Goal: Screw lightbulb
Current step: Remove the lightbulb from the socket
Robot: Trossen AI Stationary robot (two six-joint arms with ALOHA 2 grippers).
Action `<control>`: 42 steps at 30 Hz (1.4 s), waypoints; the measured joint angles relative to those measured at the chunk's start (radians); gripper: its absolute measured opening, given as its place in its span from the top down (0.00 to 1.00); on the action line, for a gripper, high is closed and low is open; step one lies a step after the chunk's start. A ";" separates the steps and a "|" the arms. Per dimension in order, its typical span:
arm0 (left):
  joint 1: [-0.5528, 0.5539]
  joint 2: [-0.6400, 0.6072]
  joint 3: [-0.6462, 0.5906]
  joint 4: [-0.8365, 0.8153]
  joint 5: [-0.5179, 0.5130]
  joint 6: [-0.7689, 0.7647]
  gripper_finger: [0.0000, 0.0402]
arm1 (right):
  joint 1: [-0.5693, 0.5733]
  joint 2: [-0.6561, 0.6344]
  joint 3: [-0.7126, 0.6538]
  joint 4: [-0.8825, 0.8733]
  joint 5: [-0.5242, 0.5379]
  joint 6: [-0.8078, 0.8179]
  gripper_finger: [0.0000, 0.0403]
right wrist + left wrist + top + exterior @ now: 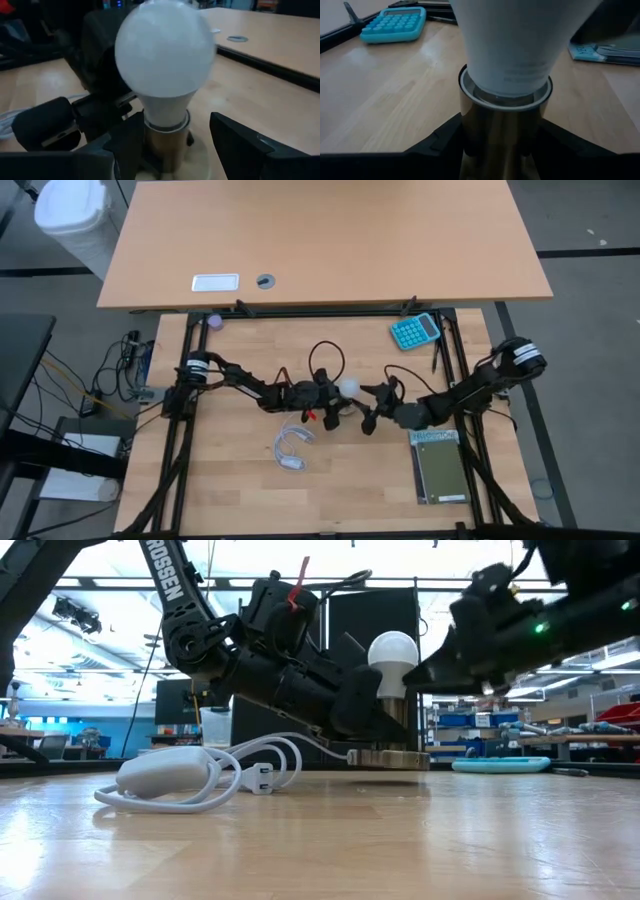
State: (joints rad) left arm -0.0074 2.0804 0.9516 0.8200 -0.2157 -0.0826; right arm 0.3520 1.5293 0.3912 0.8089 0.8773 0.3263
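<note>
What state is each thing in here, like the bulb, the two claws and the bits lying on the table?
lightbulb: upright, base seated in the socket.
socket: brass-coloured, held with its flat base just above the table.
left claw: shut on the socket, steadying it.
right claw: open, fingers either side of the bulb's neck, not gripping.
white cable: coiled loosely, plug lying free on the table.
calculator: flat, keys up.

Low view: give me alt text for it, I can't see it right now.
A white lightbulb stands upright in a brass socket held just above the wooden table, the left gripper clamped on the socket. A coiled white cable lies alongside.
</note>
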 joint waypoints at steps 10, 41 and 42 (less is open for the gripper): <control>0.000 0.000 0.000 -0.002 0.000 0.000 0.52 | -0.057 0.163 0.012 0.292 -0.089 -0.154 0.43; 0.001 0.000 0.000 -0.007 0.213 0.091 0.52 | -0.118 0.216 -0.041 0.449 -0.373 -0.241 0.63; 0.001 0.000 0.000 -0.004 0.244 0.107 0.52 | -0.127 0.216 -0.049 0.470 -0.423 -0.250 0.64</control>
State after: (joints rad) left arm -0.0062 2.0804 0.9512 0.8160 0.0287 0.0247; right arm 0.2246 1.7451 0.3423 1.2785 0.4547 0.0763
